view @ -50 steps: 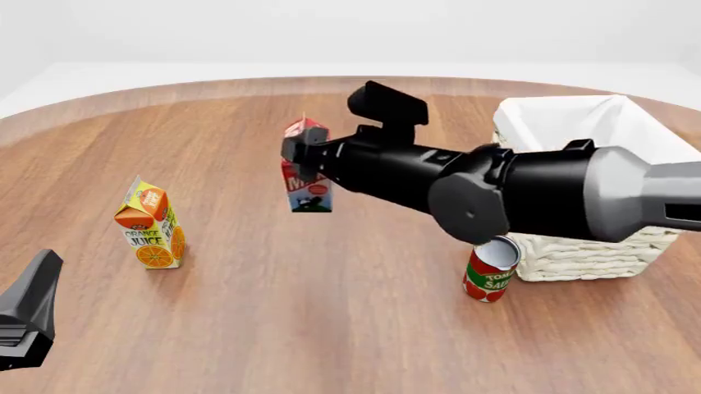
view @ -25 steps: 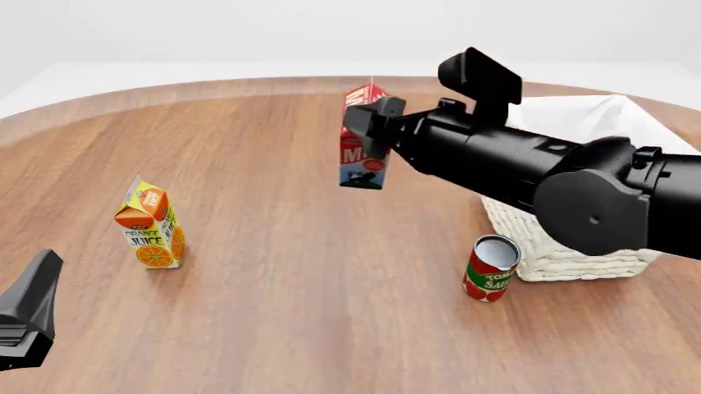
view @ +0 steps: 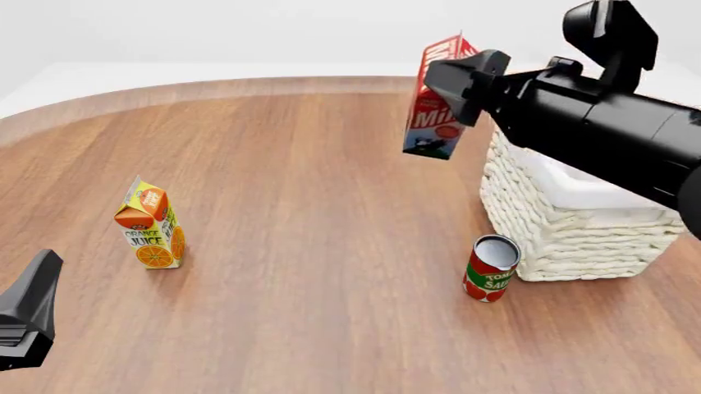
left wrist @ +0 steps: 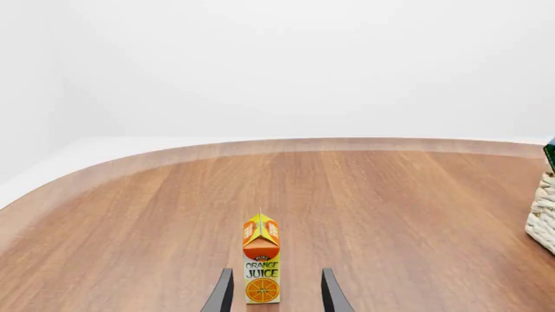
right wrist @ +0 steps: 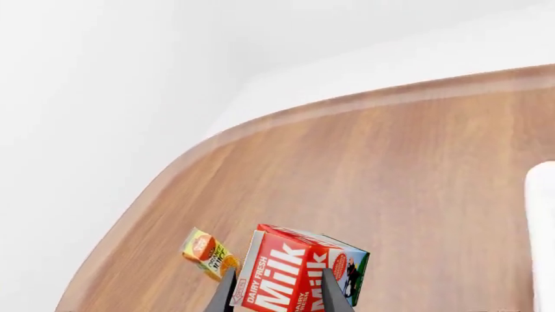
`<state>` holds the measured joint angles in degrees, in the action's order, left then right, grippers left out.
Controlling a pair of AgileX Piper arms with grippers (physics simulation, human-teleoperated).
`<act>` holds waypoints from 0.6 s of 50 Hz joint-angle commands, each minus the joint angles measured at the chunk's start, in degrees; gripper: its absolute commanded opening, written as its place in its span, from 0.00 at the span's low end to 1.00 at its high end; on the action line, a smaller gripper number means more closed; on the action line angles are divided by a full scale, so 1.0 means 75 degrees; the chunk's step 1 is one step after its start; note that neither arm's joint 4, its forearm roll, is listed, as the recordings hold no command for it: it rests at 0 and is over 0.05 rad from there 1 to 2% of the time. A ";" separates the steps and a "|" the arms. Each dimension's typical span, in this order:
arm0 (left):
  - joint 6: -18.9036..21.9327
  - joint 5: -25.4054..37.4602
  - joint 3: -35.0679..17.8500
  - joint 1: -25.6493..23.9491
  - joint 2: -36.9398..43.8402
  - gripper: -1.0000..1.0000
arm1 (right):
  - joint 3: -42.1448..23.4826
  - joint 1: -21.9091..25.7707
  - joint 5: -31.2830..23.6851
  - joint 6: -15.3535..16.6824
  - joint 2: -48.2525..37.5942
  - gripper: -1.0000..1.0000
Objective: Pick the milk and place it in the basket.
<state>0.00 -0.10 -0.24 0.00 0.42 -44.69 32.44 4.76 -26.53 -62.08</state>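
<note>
The milk (view: pixel 436 100), a red-topped carton with a blue-and-white lower part, hangs tilted high above the table, just left of the basket (view: pixel 570 222). My right gripper (view: pixel 455 78) is shut on its upper part; in the right wrist view the fingers (right wrist: pixel 227 294) press both sides of the milk (right wrist: pixel 290 273). The basket's cream wicker wall and white liner show under the right arm, which hides its far part. My left gripper (view: pixel 28 316) rests low at the near left; its wrist view shows the left gripper (left wrist: pixel 275 292) open, with nothing held.
An orange juice carton (view: pixel 150 226) stands upright at the left, also straight ahead of the left fingers (left wrist: pixel 261 266). A tomato sauce can (view: pixel 490 268) stands just in front of the basket's near-left corner. The table's curved far edge (view: pixel 219 86) runs behind.
The right arm has lifted the milk up and carried it to the right, from mid-table to beside the basket's left rim. The left arm has not moved.
</note>
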 commanded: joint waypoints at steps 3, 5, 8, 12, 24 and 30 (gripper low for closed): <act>0.0000 0.0000 0.0000 0.0000 0.0000 1.00 | -0.0222 -0.0637 -0.0752 0.0144 0.1023 0.00; 0.0000 0.0000 0.0000 0.0000 0.0000 1.00 | -0.0274 -0.0740 -0.0921 0.0242 0.1159 0.00; 0.0000 0.0000 0.0000 0.0000 0.0000 1.00 | -0.0338 -0.0936 -0.1211 0.0359 0.1360 0.00; 0.0000 0.0000 0.0000 0.0000 0.0000 1.00 | -0.0380 -0.1115 -0.1481 0.0440 0.1590 0.00; 0.0000 0.0000 0.0000 0.0000 0.0000 1.00 | -0.0620 -0.1484 -0.1932 0.0724 0.1954 0.00; 0.0000 0.0000 0.0000 0.0000 0.0000 1.00 | -0.0741 -0.1728 -0.2097 0.0864 0.2078 0.00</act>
<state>0.00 -0.10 -0.24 0.00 0.42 -47.84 22.29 -8.68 -20.77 -49.22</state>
